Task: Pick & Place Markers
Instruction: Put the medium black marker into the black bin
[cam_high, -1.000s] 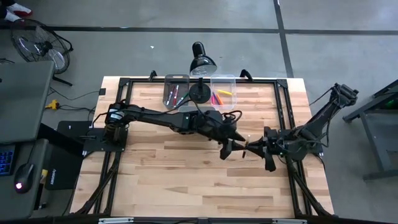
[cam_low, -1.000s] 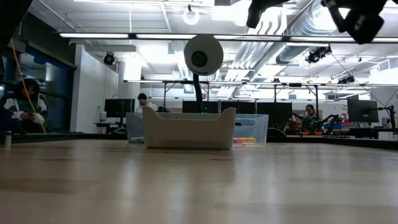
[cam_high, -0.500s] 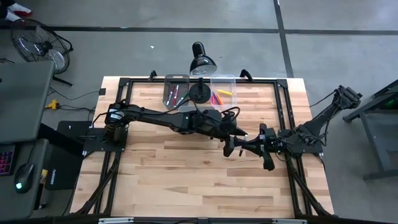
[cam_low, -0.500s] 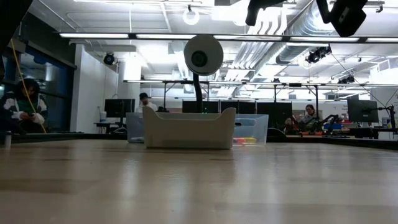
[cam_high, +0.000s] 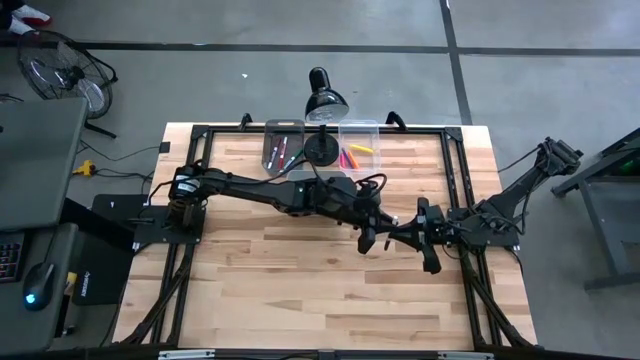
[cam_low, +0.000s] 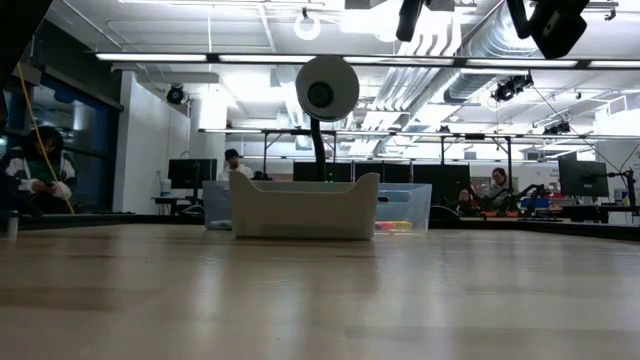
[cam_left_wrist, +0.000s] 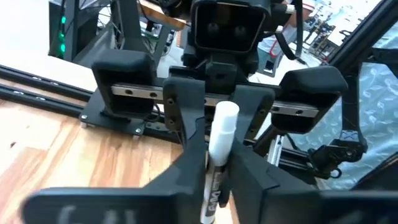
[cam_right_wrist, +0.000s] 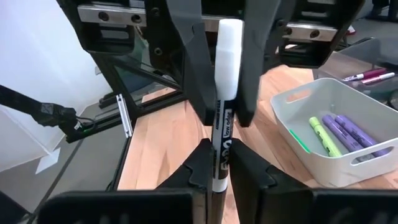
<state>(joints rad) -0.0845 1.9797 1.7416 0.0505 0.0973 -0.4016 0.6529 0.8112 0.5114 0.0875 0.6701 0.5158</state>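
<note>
a butcher-block table (cam_high: 300, 290) framed in black rails carries two dark arms that meet nose to nose above its right-hand half, seen from overhead. the left arm (cam_high: 260, 190) stretches from its base on the table's left edge across the middle; the right arm (cam_high: 500, 205) folds in from the right edge. at the table's far side a black desk lamp (cam_high: 322, 100) stands between two clear plastic bins, the left bin (cam_high: 283, 128) holding pink and purple markers, the right bin (cam_high: 358, 128) holding pink, orange and yellow ones. a white tub (cam_right_wrist: 323, 134) just in front of the lamp holds a yellow-green marker (cam_right_wrist: 324, 135) and purple markers (cam_right_wrist: 348, 134) lying side by side.

between the two grippers, held in the air above the wood, is a white-capped marker (cam_right_wrist: 224, 106) with a black printed barrel. the right gripper (cam_right_wrist: 219, 163) is clamped on the barrel end, and the left gripper (cam_left_wrist: 214, 163) has its fingers pressed against the same marker from the opposite side, so both grip it at once. in the level view the grippers hang high, well clear of the tabletop, and people sit at desks in the room beyond.
</note>
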